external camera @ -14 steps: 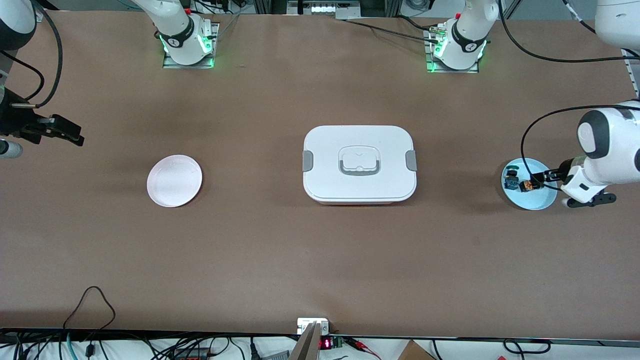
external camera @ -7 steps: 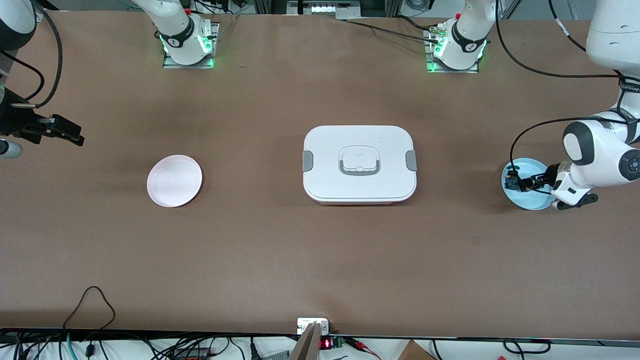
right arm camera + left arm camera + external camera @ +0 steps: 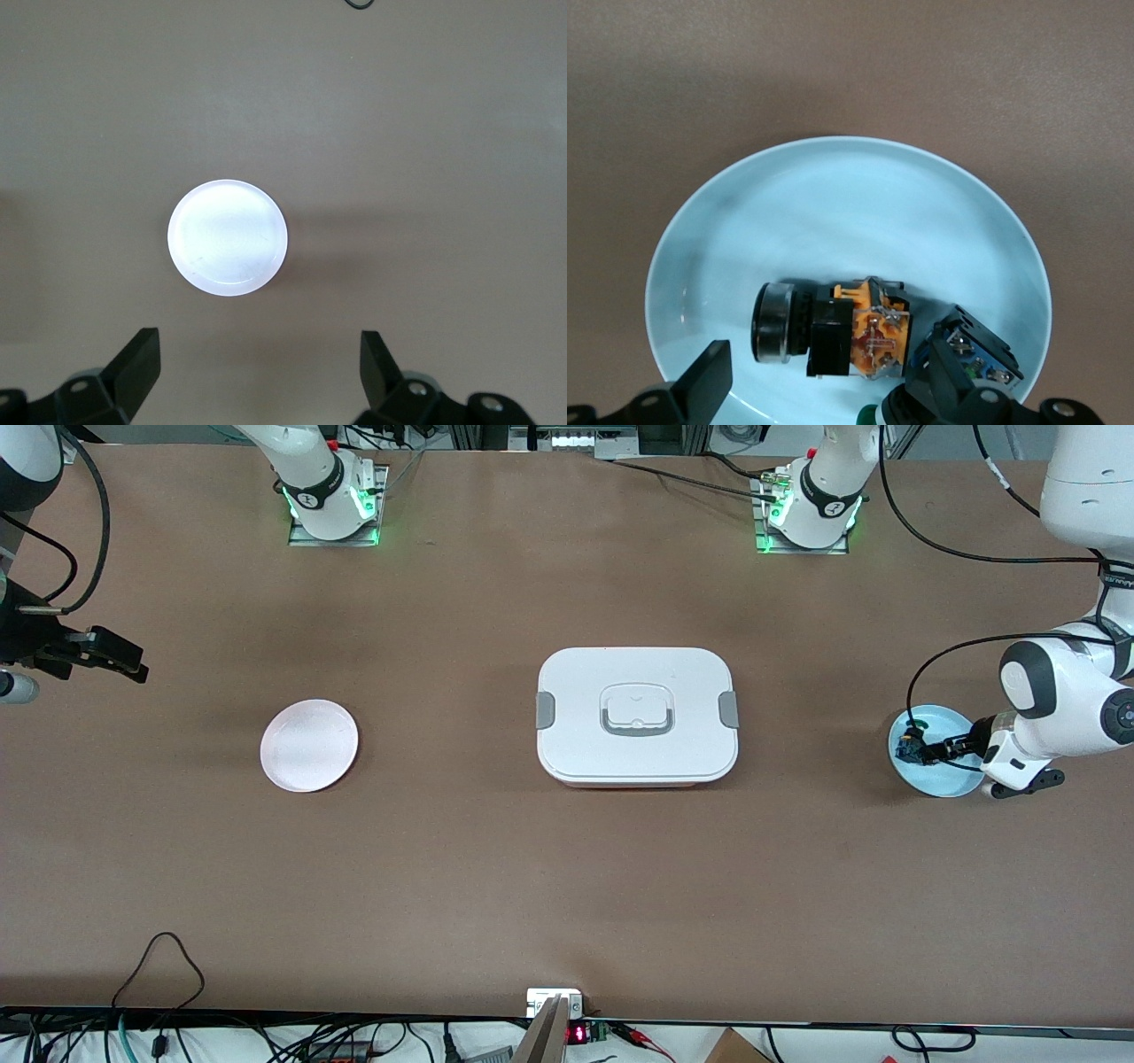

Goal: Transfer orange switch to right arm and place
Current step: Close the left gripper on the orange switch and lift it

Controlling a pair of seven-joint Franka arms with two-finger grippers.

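Mid-frame in the front view I see a white lidded box [image 3: 636, 716], and a white plate [image 3: 309, 745] toward the frame's left. At far right sits my light blue plate [image 3: 952, 781], holding the orange switch [image 3: 833, 329] on its side beside a blue-and-green switch [image 3: 976, 352]. My left gripper [image 3: 828, 385] straddles the orange switch, fingers apart, gripping nothing. My right gripper [image 3: 117, 657] waits at far left, fingers spread, empty.
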